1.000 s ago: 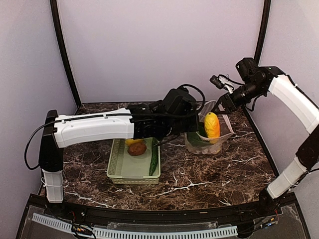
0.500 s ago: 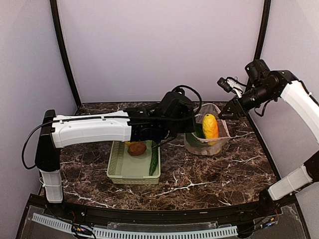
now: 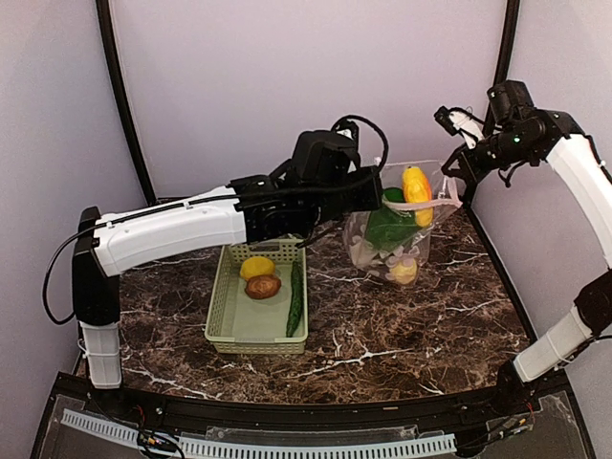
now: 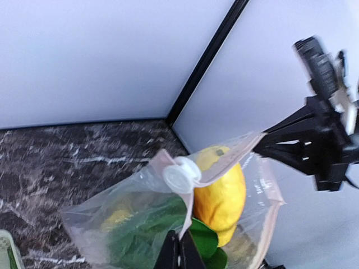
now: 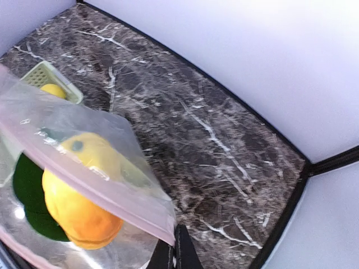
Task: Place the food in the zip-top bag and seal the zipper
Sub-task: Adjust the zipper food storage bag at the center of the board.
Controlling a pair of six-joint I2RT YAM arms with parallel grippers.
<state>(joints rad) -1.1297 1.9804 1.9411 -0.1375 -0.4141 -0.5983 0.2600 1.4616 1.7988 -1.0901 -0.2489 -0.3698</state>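
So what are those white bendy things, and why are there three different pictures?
Those are two robot arms. One picture looks down from above; the other two come from little cameras on each arm's wrist. Each arm ends in a two-fingered pincher called an end effector. The left end effector and the right end effector are both shut on the zip-top bag, one at each side, near its zipper. Inside are an orange-yellow fruit and a green bok choy. On the marble table sits a green basket holding a lemon, a potato and a cucumber.
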